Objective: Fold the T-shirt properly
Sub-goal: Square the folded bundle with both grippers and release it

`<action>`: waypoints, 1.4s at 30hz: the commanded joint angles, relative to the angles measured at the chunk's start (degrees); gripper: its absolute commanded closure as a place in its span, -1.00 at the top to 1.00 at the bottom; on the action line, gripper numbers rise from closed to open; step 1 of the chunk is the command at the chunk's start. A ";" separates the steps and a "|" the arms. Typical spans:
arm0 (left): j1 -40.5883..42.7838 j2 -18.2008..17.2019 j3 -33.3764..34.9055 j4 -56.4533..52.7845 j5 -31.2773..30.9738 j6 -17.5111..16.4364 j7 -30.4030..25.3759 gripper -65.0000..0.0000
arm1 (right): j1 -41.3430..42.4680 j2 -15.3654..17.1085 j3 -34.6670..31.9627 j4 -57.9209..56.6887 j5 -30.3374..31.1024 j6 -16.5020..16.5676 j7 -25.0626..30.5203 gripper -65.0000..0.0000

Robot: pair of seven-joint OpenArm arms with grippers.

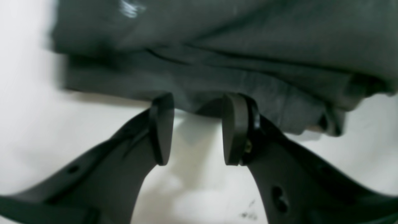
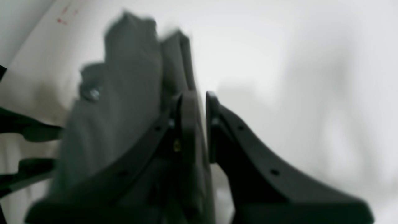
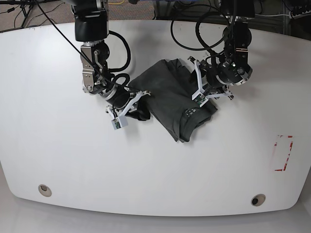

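Note:
The dark grey T-shirt point(image 3: 170, 94) lies bunched and partly folded on the middle of the white table point(image 3: 73, 160). My right gripper point(image 3: 138, 99) is at its left edge. In the right wrist view that gripper point(image 2: 201, 99) has its jaws almost together, with a fold of the T-shirt point(image 2: 124, 93) pinched between them. My left gripper point(image 3: 198, 94) is at the cloth's right side. Seen from the left wrist, it point(image 1: 199, 104) stands open, tips just touching the hem of the T-shirt point(image 1: 217, 46), nothing between the pads.
A red marked rectangle point(image 3: 283, 153) is on the table near its right edge. Two round fittings point(image 3: 44, 190) point(image 3: 258, 199) sit near the front edge. Black cables point(image 3: 194, 29) loop from the arms at the back.

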 commanded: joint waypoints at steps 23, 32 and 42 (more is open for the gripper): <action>-13.52 -3.44 -0.10 -10.09 -0.52 0.07 -1.47 -0.32 | -13.23 0.36 0.54 15.20 -3.39 0.24 2.01 -0.85; -12.99 -3.62 -0.19 3.27 -0.69 0.07 3.36 -0.32 | -12.88 1.42 0.71 26.54 -3.74 -0.02 -4.58 -0.85; -12.90 2.45 0.17 12.67 -0.34 0.07 2.57 -0.31 | -12.70 2.30 7.13 36.47 -3.39 0.07 -10.91 -0.85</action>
